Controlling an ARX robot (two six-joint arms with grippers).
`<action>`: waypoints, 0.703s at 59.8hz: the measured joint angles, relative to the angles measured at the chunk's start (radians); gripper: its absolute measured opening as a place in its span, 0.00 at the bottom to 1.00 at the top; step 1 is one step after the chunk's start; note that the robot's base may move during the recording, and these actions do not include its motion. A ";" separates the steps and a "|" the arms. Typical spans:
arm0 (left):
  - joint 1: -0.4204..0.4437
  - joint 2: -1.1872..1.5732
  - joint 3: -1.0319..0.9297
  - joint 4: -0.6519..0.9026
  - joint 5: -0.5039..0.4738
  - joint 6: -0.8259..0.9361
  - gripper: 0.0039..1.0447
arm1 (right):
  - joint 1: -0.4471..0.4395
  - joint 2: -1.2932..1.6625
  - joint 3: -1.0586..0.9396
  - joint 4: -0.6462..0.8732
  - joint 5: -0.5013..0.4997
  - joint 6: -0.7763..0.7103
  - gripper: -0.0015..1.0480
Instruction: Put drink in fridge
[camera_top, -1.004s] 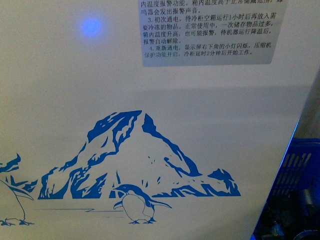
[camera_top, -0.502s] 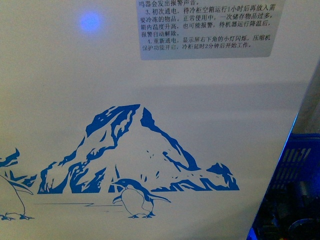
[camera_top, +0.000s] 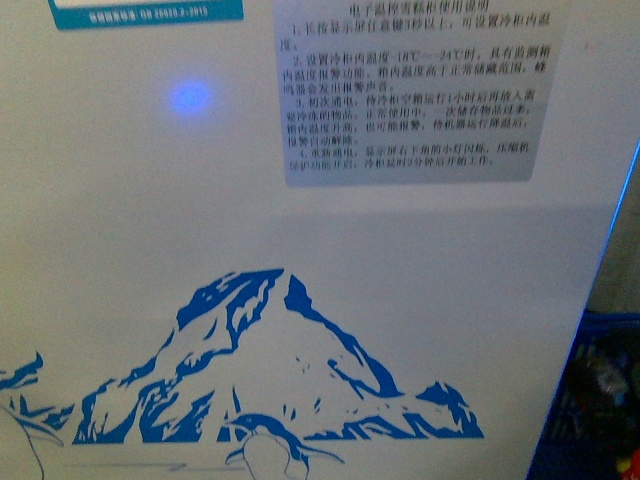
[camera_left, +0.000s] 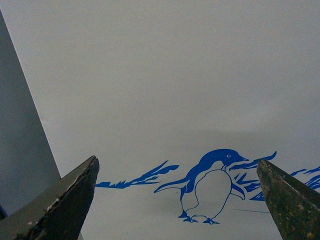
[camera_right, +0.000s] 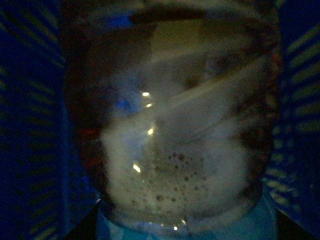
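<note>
The fridge (camera_top: 150, 200) fills the front view as a white panel with a blue mountain graphic, a glowing blue light and a text sticker. In the left wrist view my left gripper (camera_left: 177, 200) is open, its dark fingertips (camera_left: 70, 200) spread before the fridge (camera_left: 165, 85) front, where a blue penguin is printed. The drink (camera_right: 170, 125) fills the right wrist view, a clear bottle with frothy bubbles in dim liquid, and my right gripper is shut on it, its dark fingertips showing at the bottle's two sides. Neither arm shows in the front view.
A blue plastic mesh basket (camera_top: 600, 400) stands at the fridge's lower right corner in the front view. Its mesh walls (camera_right: 30, 125) surround the bottle on both sides in the dim right wrist view.
The front view has shifted up the fridge front: the mountain graphic sits lower in frame, more of the text sticker and a blue label show at the top.
</note>
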 joint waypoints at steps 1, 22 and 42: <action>0.000 0.000 0.000 0.000 0.000 0.000 0.92 | 0.000 -0.058 -0.027 0.000 -0.006 0.004 0.38; 0.000 0.000 0.000 0.000 0.000 0.000 0.92 | 0.007 -0.899 -0.372 -0.090 -0.107 0.121 0.38; 0.000 0.000 0.000 0.000 0.000 0.000 0.92 | 0.045 -1.594 -0.607 -0.115 0.042 0.146 0.38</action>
